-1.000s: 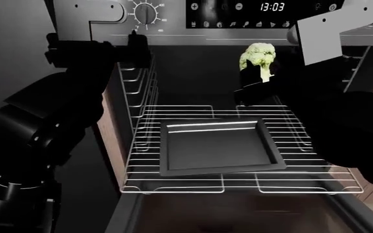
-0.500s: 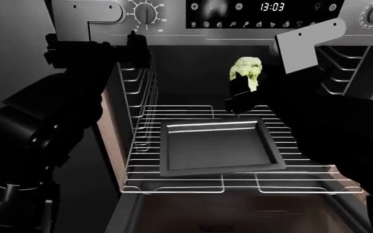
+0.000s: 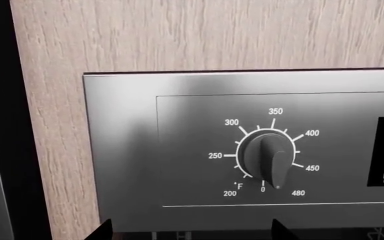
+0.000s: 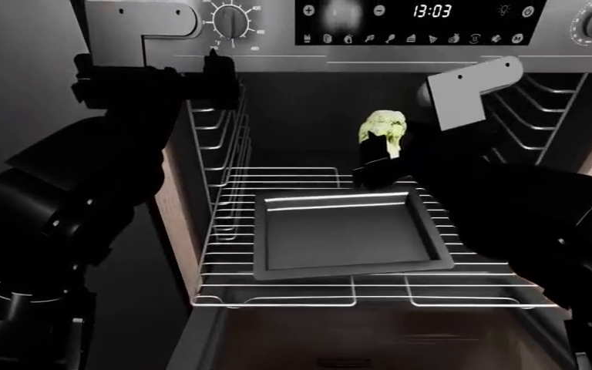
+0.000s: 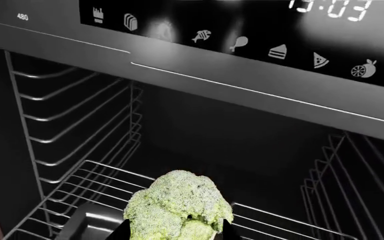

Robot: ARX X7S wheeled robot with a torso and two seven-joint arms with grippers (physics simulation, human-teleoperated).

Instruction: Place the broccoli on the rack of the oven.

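The broccoli (image 4: 381, 129), a small light-green floret, hangs in front of the open oven (image 4: 307, 116), above the back edge of the rack (image 4: 307, 289). My right gripper (image 4: 381, 150) is shut on it from below. In the right wrist view the broccoli (image 5: 178, 205) fills the space between the gripper's (image 5: 175, 233) two dark fingertips, with the rack's bars (image 5: 279, 220) underneath. The silver wire rack is pulled out toward me. My left gripper (image 4: 213, 71) is open and held up by the control panel, and in the left wrist view the gripper (image 3: 192, 232) has nothing between its fingertips.
A dark square baking tray (image 4: 348, 231) sits on the middle of the rack. Wire side rails (image 4: 219, 131) line the cavity walls. The steel control panel carries a round knob (image 3: 269, 160) and a clock display (image 4: 432, 11). Wooden cabinet (image 3: 178, 35) surrounds the oven.
My right gripper has carried the broccoli left and downward, closer to the back of the rack. The left arm has stayed still.
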